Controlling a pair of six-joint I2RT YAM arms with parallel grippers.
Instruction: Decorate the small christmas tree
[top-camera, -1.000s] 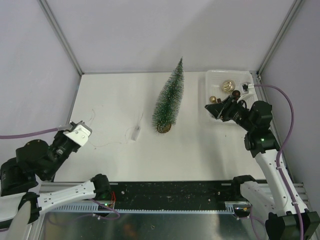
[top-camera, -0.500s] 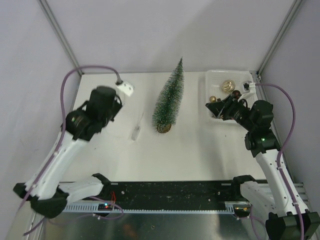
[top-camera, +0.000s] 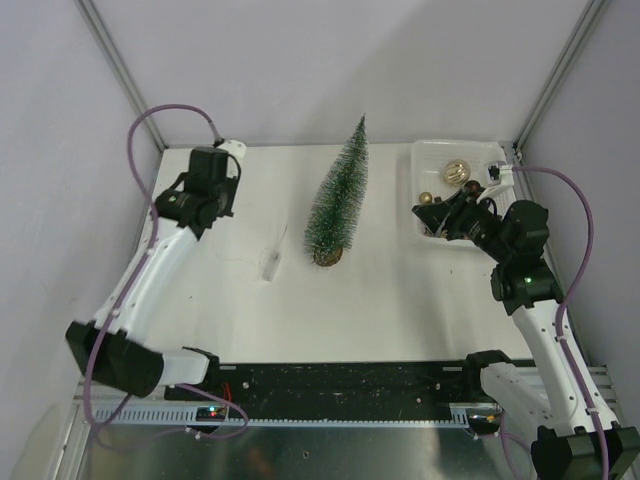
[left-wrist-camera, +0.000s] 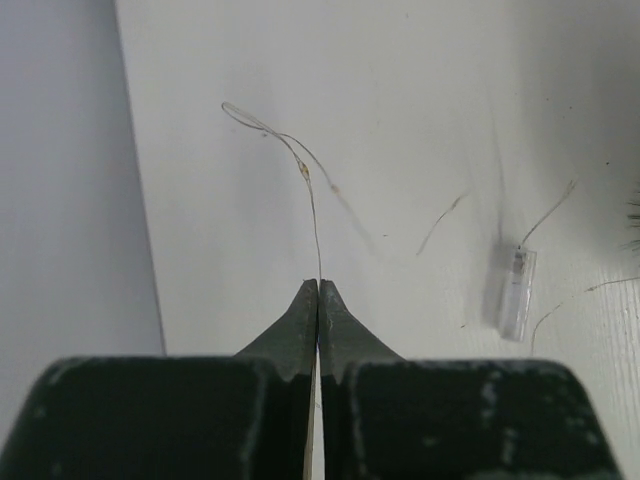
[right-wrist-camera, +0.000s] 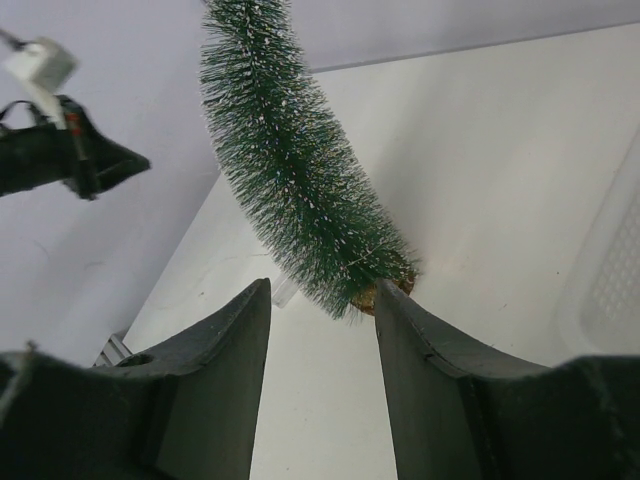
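Note:
The small christmas tree stands mid-table on its tan disc base, leaning slightly; it also shows in the right wrist view. A thin light-string wire runs from my left gripper across the table to a clear battery pack, which also shows in the top view. My left gripper hovers over the table's far left, shut on the wire. My right gripper is open and empty at the basket's left edge, jaws pointing at the tree.
A white mesh basket at the back right holds gold ornaments and darker ones. Grey walls close in the left, back and right. The table's left edge lies close to my left gripper.
My left arm has swung up from the near left corner to the far left of the table. The right arm, the tree and the basket have stayed put.

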